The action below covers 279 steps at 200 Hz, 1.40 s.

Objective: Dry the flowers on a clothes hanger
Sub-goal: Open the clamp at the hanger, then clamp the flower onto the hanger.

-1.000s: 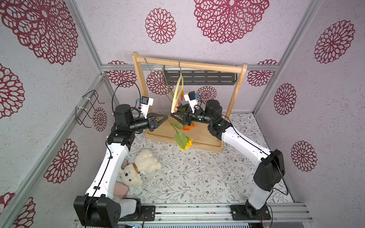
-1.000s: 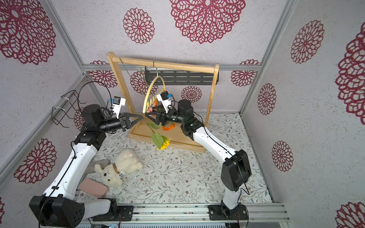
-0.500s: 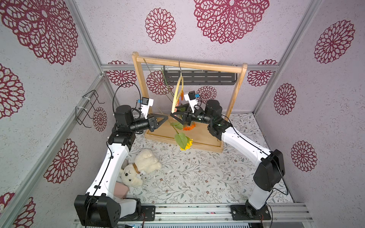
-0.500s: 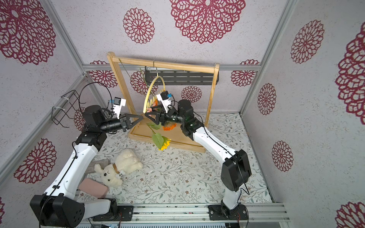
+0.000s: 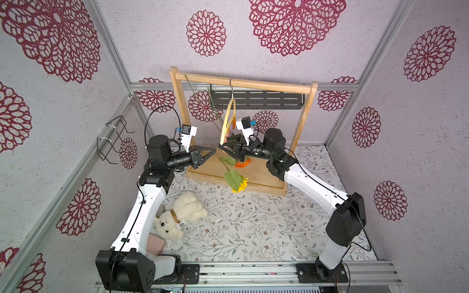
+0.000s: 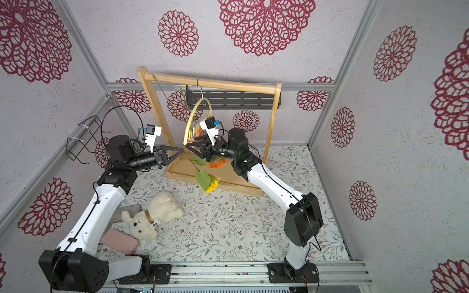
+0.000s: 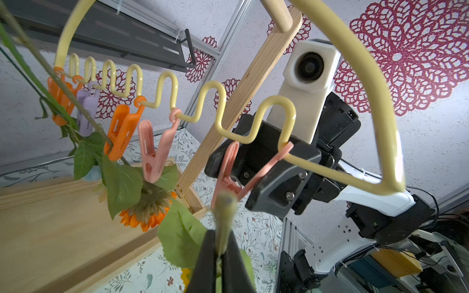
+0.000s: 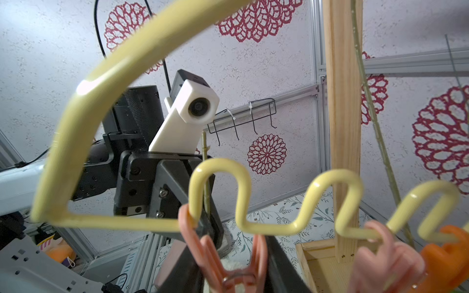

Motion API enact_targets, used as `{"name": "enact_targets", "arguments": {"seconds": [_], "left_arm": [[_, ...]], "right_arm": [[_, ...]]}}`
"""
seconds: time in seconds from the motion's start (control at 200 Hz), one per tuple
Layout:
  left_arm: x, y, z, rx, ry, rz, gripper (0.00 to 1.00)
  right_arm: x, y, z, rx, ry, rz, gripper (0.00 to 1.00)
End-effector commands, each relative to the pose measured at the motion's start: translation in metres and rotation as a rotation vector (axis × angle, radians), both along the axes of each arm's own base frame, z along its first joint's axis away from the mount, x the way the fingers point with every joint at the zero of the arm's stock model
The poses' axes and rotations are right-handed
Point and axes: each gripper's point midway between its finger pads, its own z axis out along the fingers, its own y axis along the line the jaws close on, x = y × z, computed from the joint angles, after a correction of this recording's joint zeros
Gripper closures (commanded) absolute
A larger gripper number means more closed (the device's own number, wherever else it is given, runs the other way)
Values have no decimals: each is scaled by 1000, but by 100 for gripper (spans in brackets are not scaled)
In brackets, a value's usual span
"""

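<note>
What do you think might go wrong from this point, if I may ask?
The hanger hangs freely from the wooden bar, so it may swing and the sunflower stem in the left end effector could miss the pink clothespin. The right end effector might slip off that clothespin, snapping it shut early.

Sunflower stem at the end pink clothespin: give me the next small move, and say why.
Probably lift the left gripper slightly, so the tip of the sunflower stem slides into the end pink clothespin. It is shut on the stem, whose tip sits just under that pin, while the right gripper is closing on the pin's handles. How wide the mouth gapes isn't visible.
</note>
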Motion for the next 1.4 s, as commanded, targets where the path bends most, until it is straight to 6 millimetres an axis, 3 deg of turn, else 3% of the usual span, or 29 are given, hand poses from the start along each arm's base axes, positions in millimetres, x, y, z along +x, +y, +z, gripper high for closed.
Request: {"name": "enact_targets", "arguments": {"seconds": [0.0,0.195,0.425,0.776,1.391], "left_arm": [[4,5,14,-8,-52,31,100],[11,2,23,-53,-25,14,100],[7,-2,43,-122,-18,-35,100],[-2,-3,47,-108,10,-50,100],[4,-7,36,-131,94,-93,100]], "right_arm": [[-26,-14,39,68,-94,41,67],[-37,-15,39,85,-106,84,85],[-39,-18,36,80,-123,82,85],[-37,-20,36,75,-156,68,85],[-39,-29,48,137,-248,13,85]]}}
